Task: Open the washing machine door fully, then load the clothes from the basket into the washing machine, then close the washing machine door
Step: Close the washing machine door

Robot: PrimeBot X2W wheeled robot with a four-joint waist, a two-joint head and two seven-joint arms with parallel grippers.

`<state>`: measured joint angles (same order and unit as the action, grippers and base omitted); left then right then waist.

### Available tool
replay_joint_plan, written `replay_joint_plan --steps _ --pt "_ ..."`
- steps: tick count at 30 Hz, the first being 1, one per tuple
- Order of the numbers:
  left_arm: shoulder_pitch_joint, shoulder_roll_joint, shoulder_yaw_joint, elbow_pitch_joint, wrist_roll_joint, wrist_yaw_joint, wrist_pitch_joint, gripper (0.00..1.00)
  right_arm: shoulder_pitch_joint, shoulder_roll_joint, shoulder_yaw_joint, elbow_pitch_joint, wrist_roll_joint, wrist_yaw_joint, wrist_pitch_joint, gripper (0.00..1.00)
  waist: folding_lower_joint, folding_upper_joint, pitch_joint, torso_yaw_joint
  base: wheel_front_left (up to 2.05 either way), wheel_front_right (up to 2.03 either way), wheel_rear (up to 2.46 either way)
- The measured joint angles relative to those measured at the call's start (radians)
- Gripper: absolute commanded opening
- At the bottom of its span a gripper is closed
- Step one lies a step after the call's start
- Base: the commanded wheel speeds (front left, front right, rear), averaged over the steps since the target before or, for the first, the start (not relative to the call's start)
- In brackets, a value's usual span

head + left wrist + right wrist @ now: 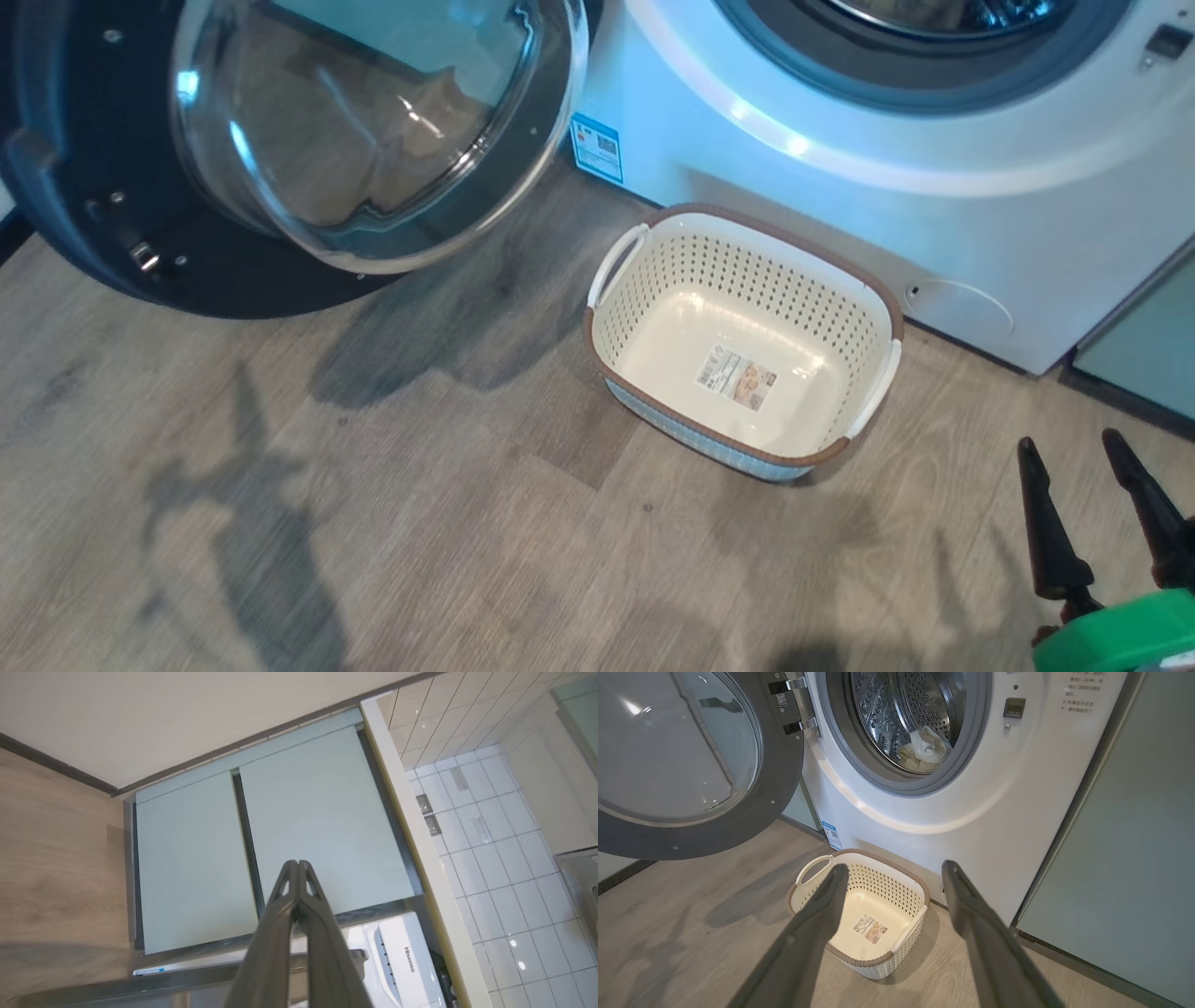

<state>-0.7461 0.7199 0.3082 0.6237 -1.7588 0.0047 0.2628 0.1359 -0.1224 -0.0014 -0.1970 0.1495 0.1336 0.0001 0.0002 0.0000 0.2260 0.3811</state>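
Note:
The washing machine (840, 177) (971, 798) stands with its round black door (280, 149) (682, 765) swung wide open to the left. Pale clothes (924, 751) lie inside the steel drum. The cream basket (747, 345) (864, 919) sits on the floor before the machine, holding nothing but its label sticker. My right gripper (1074, 453) (894, 870) hangs open and empty, to the right of the basket and nearer to me. My left gripper (297, 864) is shut on nothing and points at pale green cabinet doors (261, 835).
Wooden floor (327, 523) spreads to the left and front of the basket. A pale green cabinet (1144, 345) (1134, 835) flanks the machine on the right. In the left wrist view a tiled wall (490, 835) and the machine's top (402, 961) show.

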Motion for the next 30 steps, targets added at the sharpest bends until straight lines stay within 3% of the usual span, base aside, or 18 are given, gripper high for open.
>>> replay_joint_plan --steps 6,30 --pt "0.0 0.006 -0.049 0.004 0.006 0.009 0.059 0.0 0.0 -0.005 -0.003 -0.024 0.0 0.0 0.009 1.0 0.0 0.0 0.035 -0.009 0.0 0.0 0.0" --pt "-0.023 -0.031 -0.115 0.026 0.03 -0.011 0.102 0.0 -0.028 -0.028 -0.018 -0.059 -0.002 0.0 0.031 1.0 -0.0001 0.0 0.133 -0.049 0.0 0.0 0.0"
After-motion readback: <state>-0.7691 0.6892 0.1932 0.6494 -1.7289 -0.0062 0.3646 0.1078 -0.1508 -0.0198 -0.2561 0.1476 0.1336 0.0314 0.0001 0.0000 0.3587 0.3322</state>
